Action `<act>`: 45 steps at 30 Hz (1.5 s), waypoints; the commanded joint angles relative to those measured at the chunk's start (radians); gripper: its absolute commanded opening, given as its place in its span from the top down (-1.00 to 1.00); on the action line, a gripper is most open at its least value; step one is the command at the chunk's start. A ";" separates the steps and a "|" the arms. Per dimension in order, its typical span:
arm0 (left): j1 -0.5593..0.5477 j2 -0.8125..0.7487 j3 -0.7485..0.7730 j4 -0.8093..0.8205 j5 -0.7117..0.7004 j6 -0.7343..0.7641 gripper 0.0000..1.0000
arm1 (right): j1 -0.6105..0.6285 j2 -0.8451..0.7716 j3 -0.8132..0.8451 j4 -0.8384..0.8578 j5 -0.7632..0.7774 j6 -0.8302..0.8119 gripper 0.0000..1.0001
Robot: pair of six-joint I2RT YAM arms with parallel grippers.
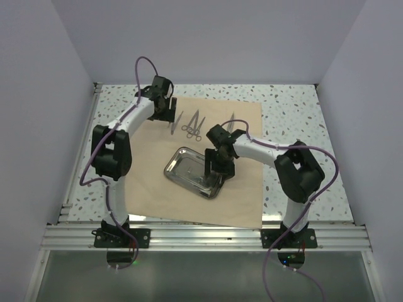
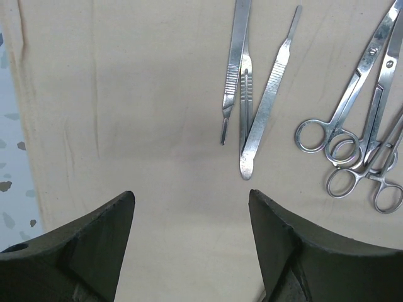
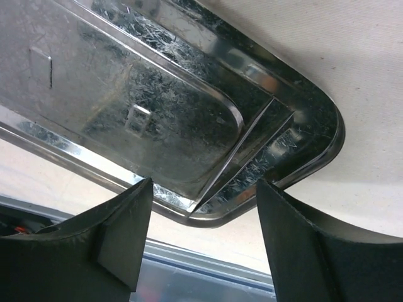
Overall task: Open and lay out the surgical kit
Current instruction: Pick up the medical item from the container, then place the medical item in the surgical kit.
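Note:
The tan wrap sheet (image 1: 157,189) lies spread flat on the table. The steel tray (image 1: 186,167) sits on it at an angle near the middle. My right gripper (image 1: 211,171) hangs open over the tray's near right corner. In the right wrist view the gripper (image 3: 201,195) straddles thin tweezers (image 3: 234,151) lying in that corner of the tray (image 3: 126,94). My left gripper (image 1: 169,114) is open and empty over the sheet's far left. In the left wrist view it (image 2: 192,207) is just short of two slim metal handles (image 2: 271,88) and tweezers (image 2: 242,75). Scissors (image 2: 352,94) and ring-handled forceps (image 2: 371,176) lie to the right.
The laid-out instruments form a row at the sheet's far edge (image 1: 189,124), with one more thin tool (image 1: 232,121) beyond the right arm. The speckled tabletop (image 1: 296,113) surrounds the sheet. White walls close the sides and back, and a metal rail (image 1: 208,236) runs along the front.

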 commanded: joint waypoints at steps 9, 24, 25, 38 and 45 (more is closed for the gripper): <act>0.013 -0.086 -0.034 0.032 0.029 -0.007 -0.52 | 0.037 0.072 -0.004 -0.003 0.144 -0.002 0.10; 0.013 -0.207 -0.164 -0.032 0.051 -0.040 -0.46 | 0.066 0.092 0.099 -0.106 0.285 -0.064 1.00; 0.013 -0.228 -0.187 -0.037 0.054 -0.046 -0.46 | 0.066 0.089 0.119 -0.128 0.295 -0.073 1.00; -0.123 -0.468 -0.505 0.000 0.226 -0.084 -0.43 | -0.128 0.125 0.652 -0.305 0.410 -0.202 1.00; -0.171 -0.459 -0.604 0.047 0.208 -0.112 -0.36 | -0.251 0.337 0.904 -0.302 0.489 -0.291 1.00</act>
